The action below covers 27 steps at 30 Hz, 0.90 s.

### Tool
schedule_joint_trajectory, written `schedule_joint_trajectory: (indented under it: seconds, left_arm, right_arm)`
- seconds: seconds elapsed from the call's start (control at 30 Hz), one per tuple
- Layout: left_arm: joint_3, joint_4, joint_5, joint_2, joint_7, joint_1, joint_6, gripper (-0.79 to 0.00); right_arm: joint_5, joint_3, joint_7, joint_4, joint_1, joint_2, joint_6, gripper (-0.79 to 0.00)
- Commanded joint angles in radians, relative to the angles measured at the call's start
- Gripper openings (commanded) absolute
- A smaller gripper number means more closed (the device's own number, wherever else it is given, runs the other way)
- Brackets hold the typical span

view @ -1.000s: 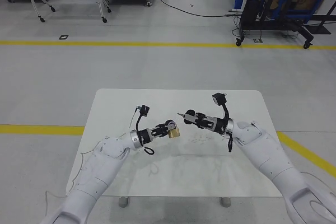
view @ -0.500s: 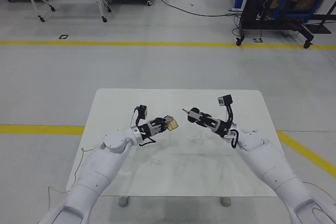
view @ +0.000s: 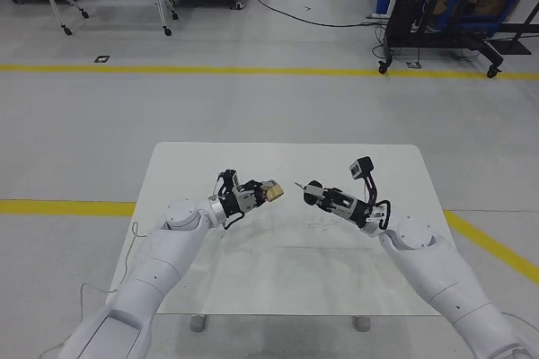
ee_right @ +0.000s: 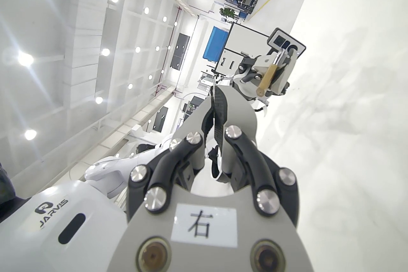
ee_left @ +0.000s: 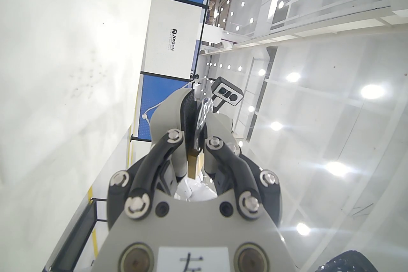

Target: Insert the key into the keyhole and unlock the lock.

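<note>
Since earlier frame: left gripper [view: 262,194] has carried brass padlock with silver shackle [view: 272,190] farther across white table [view: 296,278]; right gripper [view: 313,190] has levelled small silver key [view: 300,186] opposite it, near but apart.
Left wrist view: jaws clamped on padlock [ee_left: 193,165].
Right wrist view: pads [ee_right: 220,107] pressed shut, key held between them.

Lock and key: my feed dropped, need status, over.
Left gripper shut on lock, held above table. Right gripper shut on key, tip toward lock, not yet inserted. Nothing between them.
</note>
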<state>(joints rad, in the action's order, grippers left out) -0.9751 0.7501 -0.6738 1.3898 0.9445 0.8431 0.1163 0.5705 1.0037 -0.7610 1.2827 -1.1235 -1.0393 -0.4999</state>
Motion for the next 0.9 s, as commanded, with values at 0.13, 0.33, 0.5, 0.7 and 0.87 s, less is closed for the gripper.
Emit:
schedule_joint_trajectory:
  seconds: [0.13,0.33,0.5,0.7,0.87]
  left_arm:
    - [-0.001,0.032,0.040,-0.001,-0.137,0.014,-0.066,-0.785]
    - [0.011,0.072,0.062,0.007,-0.251,0.021,-0.173,-0.785]
    - [0.037,0.071,0.093,0.018,-0.288,0.012,-0.182,-0.785]
    - [0.058,0.047,0.107,0.033,-0.293,-0.001,-0.175,-0.785]
    - [0.059,0.038,0.112,0.038,-0.282,-0.004,-0.148,-0.785]
  right_arm:
    - [-0.076,-0.004,0.039,0.013,-0.001,0.000,0.026,-0.785]
    - [-0.250,-0.027,0.203,0.096,-0.041,-0.004,0.253,-0.785]
    - [-0.299,-0.020,0.287,0.147,-0.082,-0.004,0.366,-0.785]
    - [-0.352,-0.023,0.328,0.194,-0.104,-0.008,0.447,-0.785]
    - [-0.352,-0.022,0.327,0.206,-0.104,-0.014,0.474,-0.785]
